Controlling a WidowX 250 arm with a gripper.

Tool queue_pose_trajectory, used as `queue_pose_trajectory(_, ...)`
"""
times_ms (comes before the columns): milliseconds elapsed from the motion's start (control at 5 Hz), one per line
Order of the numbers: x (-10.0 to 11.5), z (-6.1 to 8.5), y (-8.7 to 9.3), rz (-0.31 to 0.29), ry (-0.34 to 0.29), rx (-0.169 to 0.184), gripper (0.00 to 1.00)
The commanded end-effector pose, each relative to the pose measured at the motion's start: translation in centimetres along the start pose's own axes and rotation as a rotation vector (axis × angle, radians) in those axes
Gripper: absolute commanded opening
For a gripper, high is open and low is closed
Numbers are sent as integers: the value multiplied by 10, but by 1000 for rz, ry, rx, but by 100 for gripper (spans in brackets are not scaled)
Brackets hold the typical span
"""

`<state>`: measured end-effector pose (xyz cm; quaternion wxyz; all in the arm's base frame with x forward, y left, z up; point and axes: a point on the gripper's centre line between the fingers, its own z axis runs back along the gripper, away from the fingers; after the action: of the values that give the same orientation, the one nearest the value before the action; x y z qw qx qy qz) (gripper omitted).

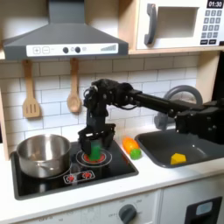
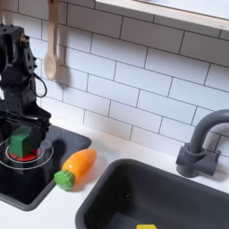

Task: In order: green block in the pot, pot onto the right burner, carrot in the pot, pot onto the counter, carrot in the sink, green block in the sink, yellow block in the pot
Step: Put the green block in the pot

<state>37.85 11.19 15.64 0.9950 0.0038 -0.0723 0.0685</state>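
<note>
The green block sits on the red ring of a burner at the black cooktop's end toward the first exterior view's right; it is a small bright green cube with flat faces, far smaller than the pot. The tool is lowered over it, and in the second exterior view the black fingers stand on either side of the green block, set wide with room beside it; they are not gripping it. The pot, shiny steel with low walls, stands on the other burner toward the first exterior view's left, well apart from the block, with bare black glass between them. The carrot, orange with a green end, lies on the counter just past the cooktop's edge, between the cooktop and the sink. A strip of off-white counter runs open along the front. The yellow block lies in the dark grey sink in the first exterior view, away from the arched faucet. Two wooden utensils hang on the tiled wall behind.
</note>
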Motion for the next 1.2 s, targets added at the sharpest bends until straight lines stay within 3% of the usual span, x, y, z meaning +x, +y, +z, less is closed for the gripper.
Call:
queue_pose_trajectory(0, 4, -13, -3, -3, 27, 11, 100)
queue_pose_trajectory(200, 2, -17, -4, -6, 37, 3, 0)
queue_pose_trajectory(600, 1, -15, -6, 10, 24, 10, 0)
queue_pose_trajectory(800, -5, -4, -6, 11, 0, 3, 0)
queue_pose_trajectory(1000, -16, 3, -6, 23, 16, 7, 0)
